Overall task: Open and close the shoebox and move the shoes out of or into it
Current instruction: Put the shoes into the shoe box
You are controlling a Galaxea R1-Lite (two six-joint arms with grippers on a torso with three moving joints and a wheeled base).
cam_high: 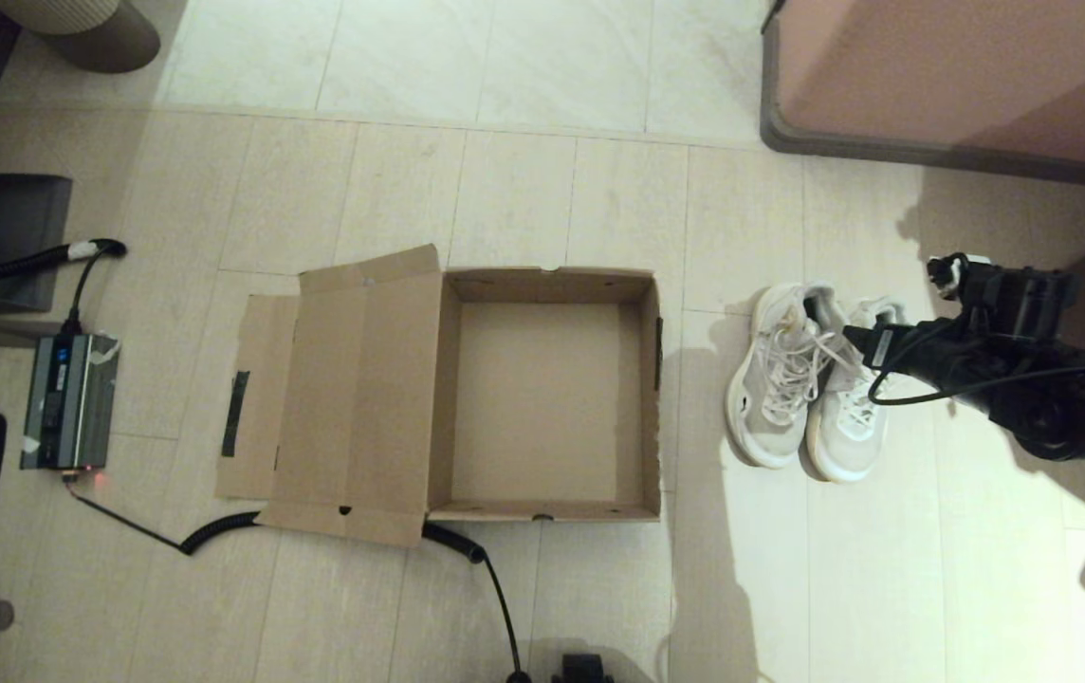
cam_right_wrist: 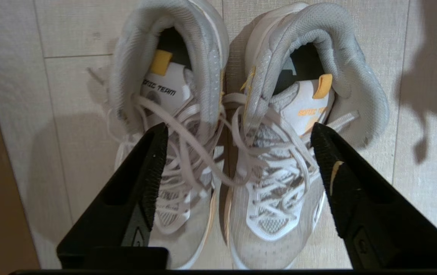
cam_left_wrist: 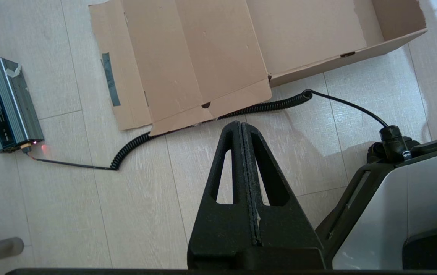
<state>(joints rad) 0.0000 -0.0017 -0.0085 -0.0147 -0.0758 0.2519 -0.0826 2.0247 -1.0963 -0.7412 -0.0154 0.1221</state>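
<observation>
The brown cardboard shoebox (cam_high: 552,283) stands open and empty in the middle of the floor. Its lid flap (cam_high: 362,398) lies flat to the left, with the dark tape strip (cam_high: 235,413) on its outer edge. The pair of white mesh shoes (cam_high: 789,398) sits side by side on the floor to the right of the box. My right gripper (cam_high: 870,349) hovers open just above them. In the right wrist view its fingers (cam_right_wrist: 157,160) straddle the laces of both shoes (cam_right_wrist: 275,206), touching nothing. My left gripper (cam_left_wrist: 241,128) is shut and empty above the floor, near the shoebox (cam_left_wrist: 318,38).
A grey power unit (cam_high: 68,398) lies left of the lid. Its coiled black cable (cam_high: 220,531) runs under the box's near edge. A pinkish piece of furniture (cam_high: 960,76) fills the far right corner. A dark bin (cam_high: 2,237) stands at the left.
</observation>
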